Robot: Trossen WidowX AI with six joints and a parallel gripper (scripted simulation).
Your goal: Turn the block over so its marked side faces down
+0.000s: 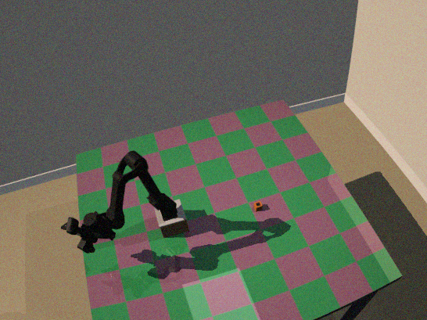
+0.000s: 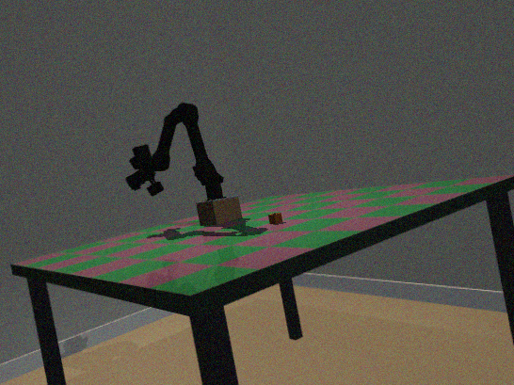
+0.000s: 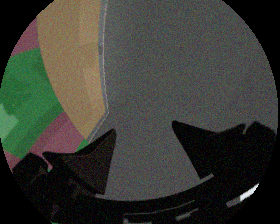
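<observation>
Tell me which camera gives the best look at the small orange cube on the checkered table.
The top view: the small orange cube sits unobstructed on a pink square, showing a dark mark on its upper face. The exterior view shows it dimly from the side, right of the brown base box. The wrist view misses it, seeing only wall, floor and table edge.

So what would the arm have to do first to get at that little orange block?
Probably swing round toward the block. The gripper hangs open past the table edge, far from it; the wrist view shows only wall and floor between the fingers, nothing held. The arm's base box stands between them.
</observation>
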